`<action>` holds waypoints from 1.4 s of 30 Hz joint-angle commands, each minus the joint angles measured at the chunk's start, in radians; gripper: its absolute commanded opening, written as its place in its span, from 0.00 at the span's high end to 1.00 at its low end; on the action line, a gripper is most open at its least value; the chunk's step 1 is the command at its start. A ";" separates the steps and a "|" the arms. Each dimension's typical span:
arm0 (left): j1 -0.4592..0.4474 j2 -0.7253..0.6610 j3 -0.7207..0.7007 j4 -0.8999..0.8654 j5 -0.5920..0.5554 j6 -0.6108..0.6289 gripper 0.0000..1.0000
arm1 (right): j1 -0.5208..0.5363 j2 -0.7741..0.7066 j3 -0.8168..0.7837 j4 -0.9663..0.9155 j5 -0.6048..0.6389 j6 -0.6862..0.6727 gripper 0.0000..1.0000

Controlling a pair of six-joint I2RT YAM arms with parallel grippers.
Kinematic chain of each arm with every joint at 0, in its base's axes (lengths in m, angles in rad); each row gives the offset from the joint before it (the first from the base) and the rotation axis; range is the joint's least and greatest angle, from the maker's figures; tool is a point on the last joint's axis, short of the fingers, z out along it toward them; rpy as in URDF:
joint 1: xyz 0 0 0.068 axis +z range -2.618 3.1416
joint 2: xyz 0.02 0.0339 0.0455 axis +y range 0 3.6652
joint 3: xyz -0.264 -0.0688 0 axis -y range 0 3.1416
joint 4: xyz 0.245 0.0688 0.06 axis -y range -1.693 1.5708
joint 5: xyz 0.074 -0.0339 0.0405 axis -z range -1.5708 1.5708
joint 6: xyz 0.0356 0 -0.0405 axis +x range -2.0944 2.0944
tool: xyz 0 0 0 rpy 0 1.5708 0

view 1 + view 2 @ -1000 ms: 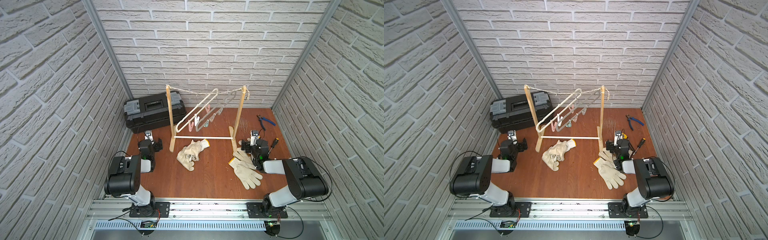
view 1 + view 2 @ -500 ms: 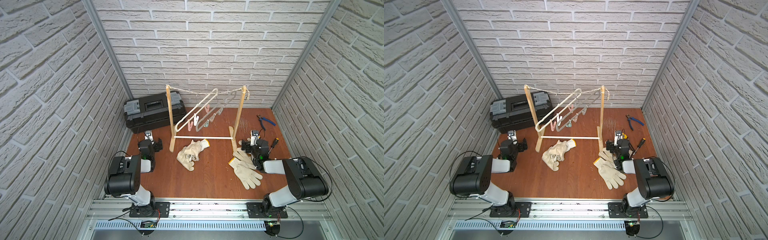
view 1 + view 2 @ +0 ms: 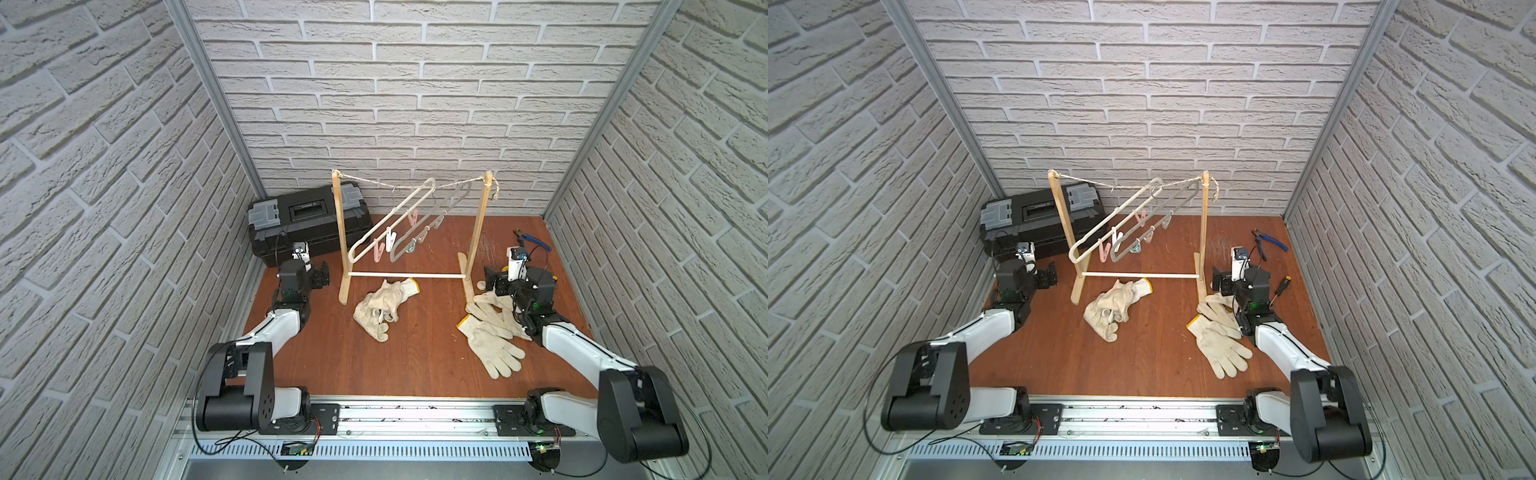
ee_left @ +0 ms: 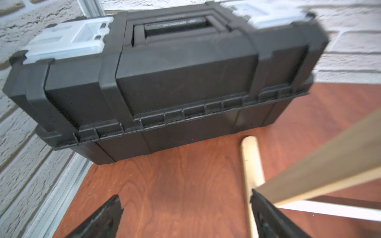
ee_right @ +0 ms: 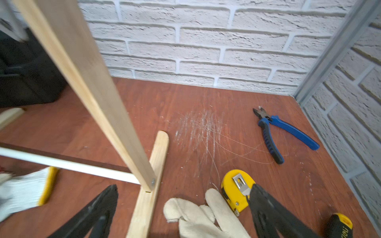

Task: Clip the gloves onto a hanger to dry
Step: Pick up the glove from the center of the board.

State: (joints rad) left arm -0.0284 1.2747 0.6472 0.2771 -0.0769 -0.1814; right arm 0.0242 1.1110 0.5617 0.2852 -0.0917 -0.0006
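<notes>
Right wrist view is showing your right gripper [image 5: 183, 186] spread wide and empty, with the gloves [image 5: 195, 214] lying on the floor [image 5: 206, 99] just below it. Closing now, you would only grip air, well above the yellow tape measure [image 5: 237, 189] just beside them.

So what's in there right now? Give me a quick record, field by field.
Rack: wooden rack, two hangers on its string
Hangers: white hanger, grey hanger, clips empty
Gloves: crumpled heap before the rack; flat pile by the right arm
Left gripper: open, empty, facing the toolbox
Right gripper: open, empty, above the flat pile
Tools: pliers, tape measure, screwdriver
</notes>
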 commanded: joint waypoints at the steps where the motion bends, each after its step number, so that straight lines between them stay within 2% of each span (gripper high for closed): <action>1: -0.026 -0.025 0.062 -0.349 0.079 -0.128 0.02 | 0.016 -0.082 0.077 -0.304 -0.149 0.038 0.02; 5: -0.096 -0.030 0.117 -0.547 0.123 -0.215 0.02 | 0.053 -0.153 0.168 -0.557 -0.218 0.026 0.02; 9: -0.228 -0.022 0.120 -0.624 0.119 -0.285 0.02 | 0.104 -0.193 0.242 -0.771 -0.285 0.001 0.03; 11: -0.292 -0.015 0.091 -0.584 0.125 -0.318 0.02 | 0.140 -0.207 0.253 -0.825 -0.304 -0.002 0.03; 15: -0.389 0.037 0.020 -0.374 0.144 -0.370 0.02 | 0.244 -0.221 0.245 -0.853 -0.276 0.015 0.04; 19: -0.416 0.130 0.012 -0.191 0.148 -0.386 0.05 | 0.321 -0.209 0.223 -0.827 -0.241 0.045 0.04; 23: -0.416 0.196 0.028 -0.095 0.163 -0.372 0.08 | 0.357 -0.201 0.217 -0.811 -0.211 0.055 0.05; 35: -0.465 0.225 0.044 -0.098 0.294 -0.246 0.31 | 0.378 -0.169 0.222 -0.804 -0.204 0.057 0.05; 42: -0.471 0.281 0.077 -0.123 0.353 -0.220 0.60 | 0.381 -0.165 0.228 -0.814 -0.203 0.061 0.05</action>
State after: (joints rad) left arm -0.4934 1.5387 0.6987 0.1345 0.2295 -0.4271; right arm 0.3977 0.9451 0.7902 -0.5400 -0.2996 0.0494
